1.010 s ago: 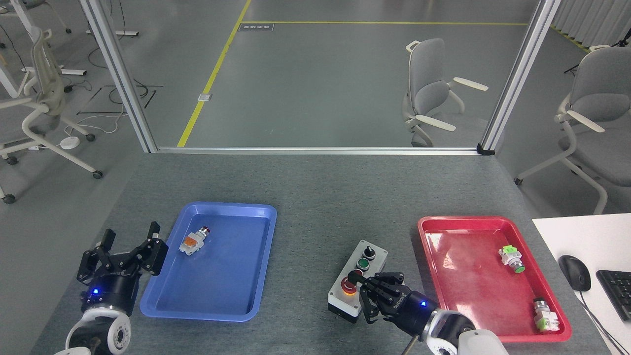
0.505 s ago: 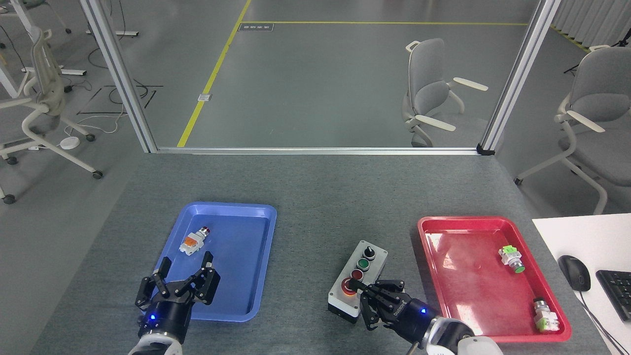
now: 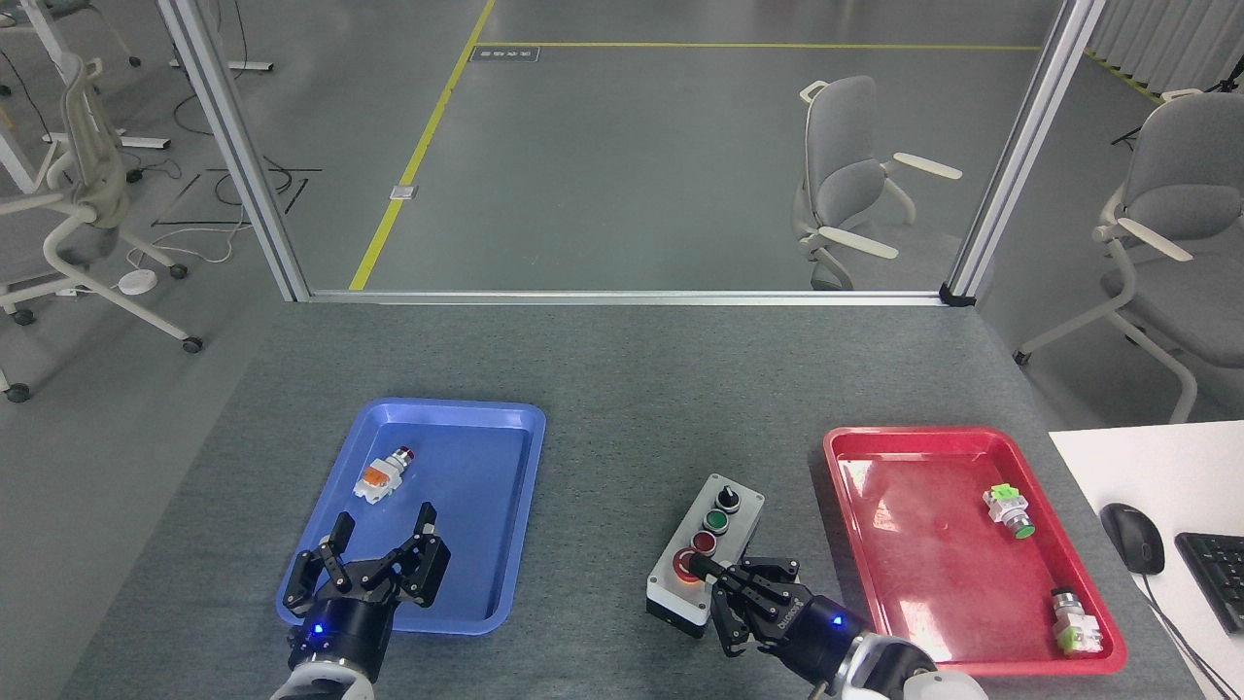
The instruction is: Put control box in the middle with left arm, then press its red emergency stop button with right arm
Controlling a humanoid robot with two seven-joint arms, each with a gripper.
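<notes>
Left arm gripper [image 3: 381,533]: fingers spread, empty, above the blue tray's near-left corner.
Blue tray [image 3: 486,593]: left half of the table mat [image 3: 622,389]; holds one small orange-and-white part [image 3: 381,475].
Control box [image 3: 707,547]: on the bare mat between the trays, toward the near edge.
Red emergency stop button [image 3: 687,564]: nearest end of the box.
Right arm gripper [image 3: 724,583]: fingers drawn together, one fingertip on the button.
Red tray [image 3: 1088,647]: right side, well apart from the blue one.
</notes>
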